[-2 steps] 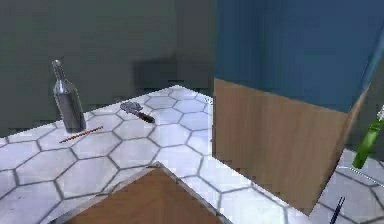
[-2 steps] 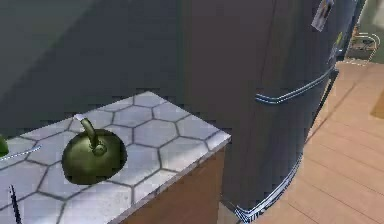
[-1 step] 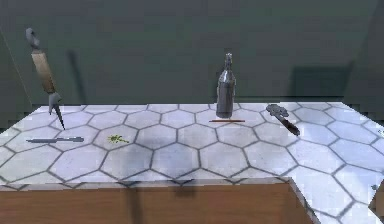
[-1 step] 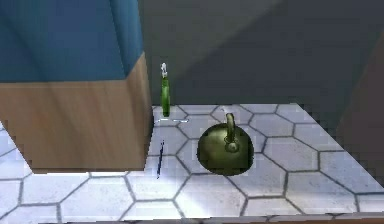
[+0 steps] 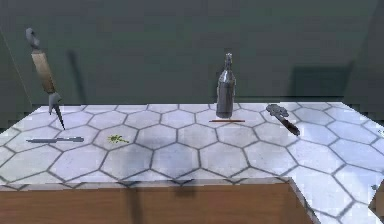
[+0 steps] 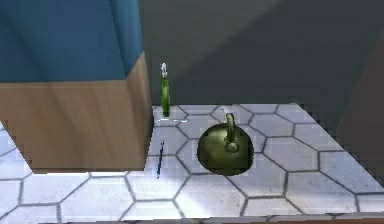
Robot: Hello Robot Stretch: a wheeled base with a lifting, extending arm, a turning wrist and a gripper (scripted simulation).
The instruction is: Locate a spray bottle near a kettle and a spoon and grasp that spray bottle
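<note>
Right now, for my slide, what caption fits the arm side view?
Green kettle on a hexagon-tiled counter, slim green bottle farther back, thin dark utensil lying alongside.

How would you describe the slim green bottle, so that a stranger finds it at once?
Find the block, blue above and wood below, on the hexagon-tiled counter. At its right corner stands a slim green bottle with a pale tip. It is upright and thin, unlike the round olive kettle and the dark utensil lying flat.

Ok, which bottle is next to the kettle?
The thin green bottle, standing beside the green kettle in the arm side view. The other bottle, in the forward view, is dark grey.
</note>
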